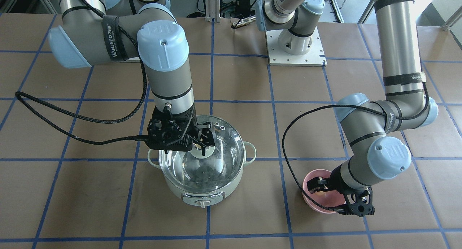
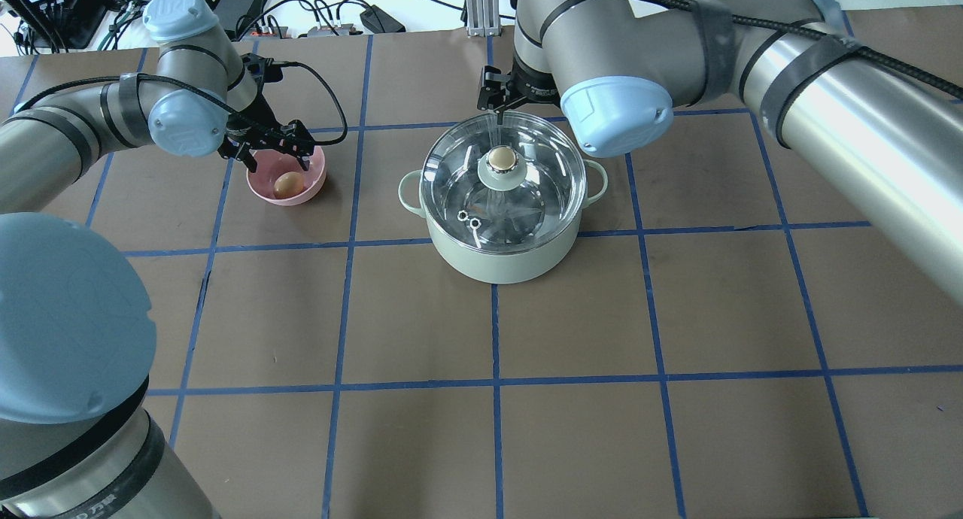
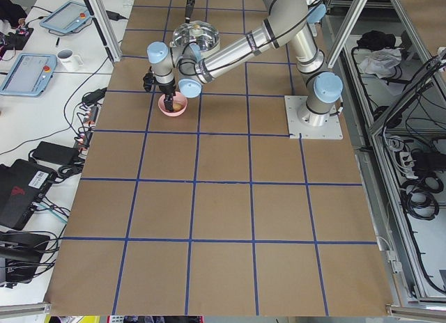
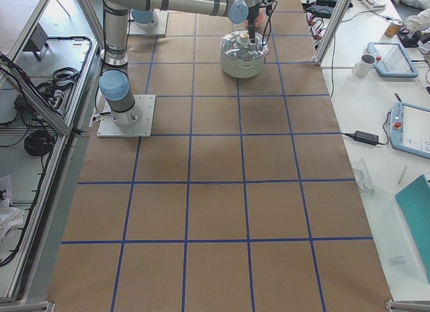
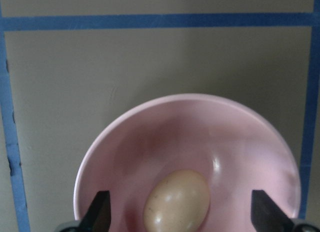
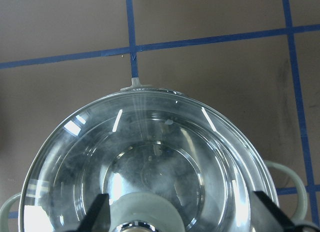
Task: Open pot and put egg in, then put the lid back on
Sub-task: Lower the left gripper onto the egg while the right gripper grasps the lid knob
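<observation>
Front-facing view: a round mint-green electric pot [image 1: 177, 195] sits lower centre on the brown-papered counter [image 1: 90, 191], with the clear glass domed lid [image 1: 225, 158] seated on it. The right end effector [image 1: 204, 140] hangs over the lid's centre. The left end effector [image 1: 319, 187] is at lower right, dipped into a pink bowl [image 1: 317, 205].

Overhead view: a small tan egg [image 2: 288, 185] lies in the pink bowl at upper left, well apart from the pot.

Left wrist view: fingers spread wide, the egg between them, gaps on both sides.

Right wrist view: fingers spread wide, flanking the lid's centre base.
</observation>
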`<control>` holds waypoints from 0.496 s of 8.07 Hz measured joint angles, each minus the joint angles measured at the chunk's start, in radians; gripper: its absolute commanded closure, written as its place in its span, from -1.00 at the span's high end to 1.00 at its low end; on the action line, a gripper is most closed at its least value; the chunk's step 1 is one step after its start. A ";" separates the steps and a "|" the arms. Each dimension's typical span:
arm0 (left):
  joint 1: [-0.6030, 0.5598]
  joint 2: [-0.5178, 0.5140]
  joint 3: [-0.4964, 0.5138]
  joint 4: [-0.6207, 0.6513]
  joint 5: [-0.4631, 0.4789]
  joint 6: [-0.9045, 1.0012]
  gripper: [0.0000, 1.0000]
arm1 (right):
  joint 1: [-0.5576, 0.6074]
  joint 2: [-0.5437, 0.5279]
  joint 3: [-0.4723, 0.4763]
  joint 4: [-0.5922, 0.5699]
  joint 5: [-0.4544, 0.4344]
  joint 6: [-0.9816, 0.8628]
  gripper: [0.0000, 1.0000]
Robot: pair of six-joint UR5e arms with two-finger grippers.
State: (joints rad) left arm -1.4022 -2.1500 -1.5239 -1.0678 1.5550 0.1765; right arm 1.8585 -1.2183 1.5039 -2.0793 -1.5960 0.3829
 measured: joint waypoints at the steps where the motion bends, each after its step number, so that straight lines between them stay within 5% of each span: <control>1: 0.000 -0.002 -0.001 0.001 -0.005 -0.003 1.00 | 0.010 0.012 0.000 -0.007 -0.003 0.020 1.00; 3: 0.000 -0.011 -0.011 0.004 -0.004 -0.005 1.00 | 0.037 0.037 0.000 -0.012 -0.008 0.062 1.00; 4: 0.000 -0.015 -0.018 0.005 -0.003 -0.004 0.73 | 0.045 0.042 0.000 -0.014 -0.009 0.070 0.88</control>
State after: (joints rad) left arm -1.4020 -2.1647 -1.5418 -1.0625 1.5517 0.1724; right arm 1.9032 -1.1761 1.5038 -2.0928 -1.6051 0.4529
